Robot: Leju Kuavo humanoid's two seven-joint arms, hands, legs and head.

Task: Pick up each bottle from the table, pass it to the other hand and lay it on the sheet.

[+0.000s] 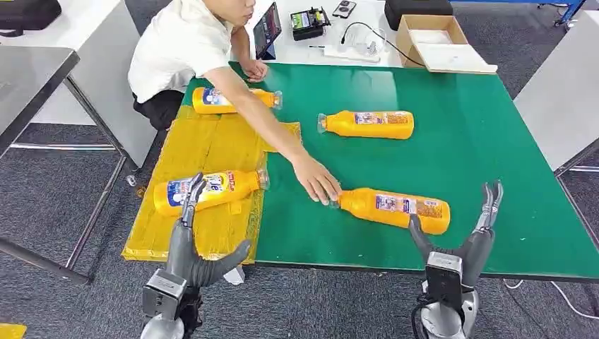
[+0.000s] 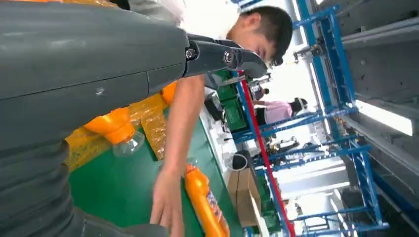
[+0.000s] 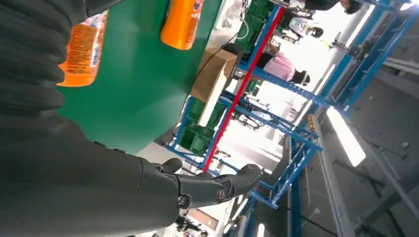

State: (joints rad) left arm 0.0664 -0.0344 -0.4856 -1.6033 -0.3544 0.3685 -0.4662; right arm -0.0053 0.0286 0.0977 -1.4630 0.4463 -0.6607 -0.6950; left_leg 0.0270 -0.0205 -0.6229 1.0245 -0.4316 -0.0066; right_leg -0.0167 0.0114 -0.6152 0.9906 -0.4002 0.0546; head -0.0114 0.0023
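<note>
Two orange bottles lie on the yellow sheet (image 1: 212, 145): one near me (image 1: 208, 191) and one at its far end (image 1: 229, 99). On the green table (image 1: 466, 148), another bottle (image 1: 367, 124) lies mid-table. A person's hand (image 1: 316, 181) touches the cap end of the nearest bottle (image 1: 393, 209), also seen in the left wrist view (image 2: 206, 205). My left hand (image 1: 191, 247) is open at the table's front edge, just before the near sheet bottle. Open as well, my right hand (image 1: 463, 236) hovers beside the nearest bottle's base, holding nothing.
A person in a white shirt (image 1: 180, 46) leans over the far left of the table, arm stretched across it. A cardboard box (image 1: 438, 42), a tablet (image 1: 267, 30) and small devices sit on the white table behind. Grey tables flank both sides.
</note>
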